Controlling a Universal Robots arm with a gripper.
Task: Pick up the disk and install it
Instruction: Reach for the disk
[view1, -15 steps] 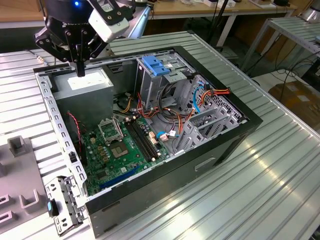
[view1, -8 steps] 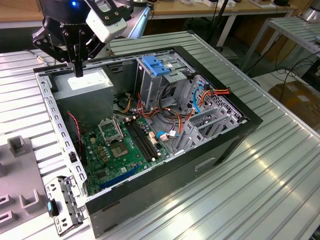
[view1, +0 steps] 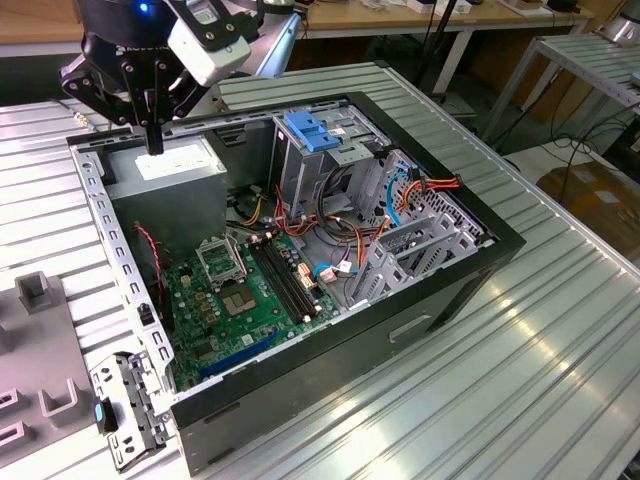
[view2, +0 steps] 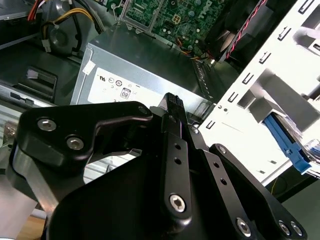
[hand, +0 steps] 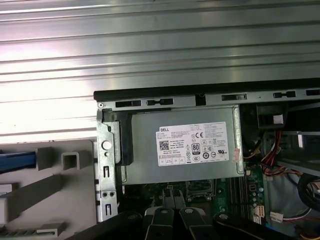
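Here, claw (view1: 152, 145) pointing straight down — clenched, empty — over grey power-supply box (view1: 190, 162).

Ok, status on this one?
Gripper shut, empty, above power supply in open case. Disk not in hand; blue strip on fixture beside case may be it. Loose cables beside drive cage.

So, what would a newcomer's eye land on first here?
The open computer case takes up the middle of the exterior view, with its green motherboard lying inside. The black gripper, shut and empty, hangs over the grey power-supply box toward the exterior view's left. A blue latch tops the metal cage nearby.
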